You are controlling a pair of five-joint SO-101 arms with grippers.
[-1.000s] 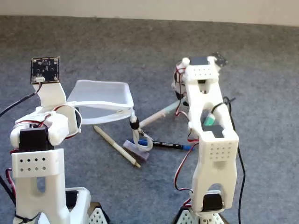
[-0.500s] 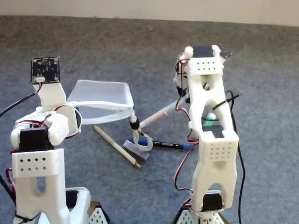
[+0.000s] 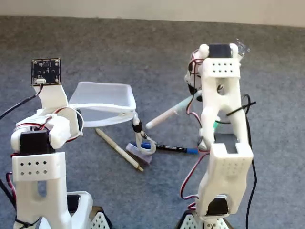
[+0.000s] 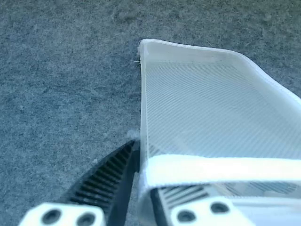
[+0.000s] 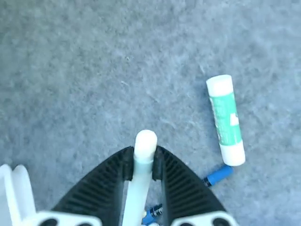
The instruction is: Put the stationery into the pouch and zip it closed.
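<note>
My left gripper [image 4: 138,162] is shut on the rim of the translucent white mesh pouch [image 4: 211,108], which it holds open above the carpet; the pouch [image 3: 102,102] hangs beside the left arm. My right gripper [image 5: 143,162] is shut on a pale white pen [image 5: 144,146], held slanted above the carpet with its free end towards the pouch [image 3: 167,113]. A green and white glue stick [image 5: 226,120] lies on the carpet past the right gripper. On the carpet between the arms lie a beige pencil [image 3: 119,150], a blue and black pen [image 3: 171,149] and a purple eraser [image 3: 138,155].
The pouch's zipper cord with a black bead [image 3: 138,130] dangles down to the eraser. Grey carpet [image 3: 119,52] spreads out beyond the pouch. The two arm bases stand at the near edge, and a pale wall strip runs along the far edge.
The right arm has risen and swung slightly right, lifting the white pen off the carpet. The left arm and the pouch have stayed still.
</note>
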